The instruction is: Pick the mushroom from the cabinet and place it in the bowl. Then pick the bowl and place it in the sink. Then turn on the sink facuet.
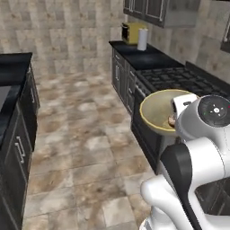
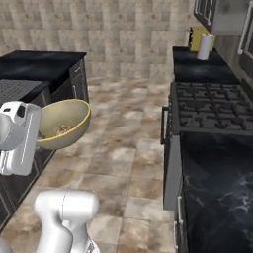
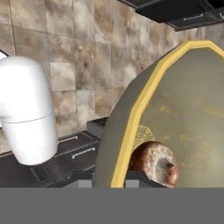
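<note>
Over tan floor tiles (image 1: pixel 81 134), glossy yellow-tan bowl (image 1: pixel 158 112) pinched at its rim by the claw (image 3: pixel 118 177), speckled reddish-brown mushroom (image 3: pixel 156 163) inside.

A home kitchen is indicated: gas stove (image 2: pixel 212 108), black marble counters (image 2: pixel 217 183), dark cabinets (image 1: pixel 121 76), tiled floor (image 1: pixel 81 134), paper towel roll (image 1: pixel 142 39).

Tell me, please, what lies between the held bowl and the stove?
In the right base view, bare tiled floor separates the bowl, with the mushroom inside, from the stove.
</note>
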{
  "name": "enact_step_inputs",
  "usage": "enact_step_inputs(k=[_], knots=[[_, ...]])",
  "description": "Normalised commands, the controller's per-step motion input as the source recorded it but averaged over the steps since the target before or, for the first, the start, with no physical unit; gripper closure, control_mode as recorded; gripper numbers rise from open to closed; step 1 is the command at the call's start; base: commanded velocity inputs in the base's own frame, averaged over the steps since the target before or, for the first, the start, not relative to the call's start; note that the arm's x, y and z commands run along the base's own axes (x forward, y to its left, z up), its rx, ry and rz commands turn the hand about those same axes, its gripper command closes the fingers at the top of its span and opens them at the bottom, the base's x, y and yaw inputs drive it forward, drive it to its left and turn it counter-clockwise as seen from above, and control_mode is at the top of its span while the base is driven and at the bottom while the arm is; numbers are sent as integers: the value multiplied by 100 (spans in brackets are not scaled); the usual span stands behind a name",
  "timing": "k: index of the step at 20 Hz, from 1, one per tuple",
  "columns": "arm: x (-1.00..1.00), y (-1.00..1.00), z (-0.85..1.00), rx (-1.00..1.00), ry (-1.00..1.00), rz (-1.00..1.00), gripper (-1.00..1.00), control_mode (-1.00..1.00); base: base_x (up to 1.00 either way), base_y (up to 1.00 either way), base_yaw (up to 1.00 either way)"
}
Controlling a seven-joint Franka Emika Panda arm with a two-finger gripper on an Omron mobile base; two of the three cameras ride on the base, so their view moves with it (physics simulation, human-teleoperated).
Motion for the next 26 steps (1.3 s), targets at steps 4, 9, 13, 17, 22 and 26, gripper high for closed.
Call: enact_step_inputs(k=[4,9,13,17,22,26], knots=[[0,0,0,0,0,0,100,100,99,-52,39],[0,0,0,0,0,0,100,100,98,-6,43],[0,0,0,0,0,0,100,100,73,0,46],[0,0,0,0,0,0,100,100,45,0,52],[0,0,0,0,0,0,100,100,15,0,68],[0,0,0,0,0,0,100,100,45,0,71]])
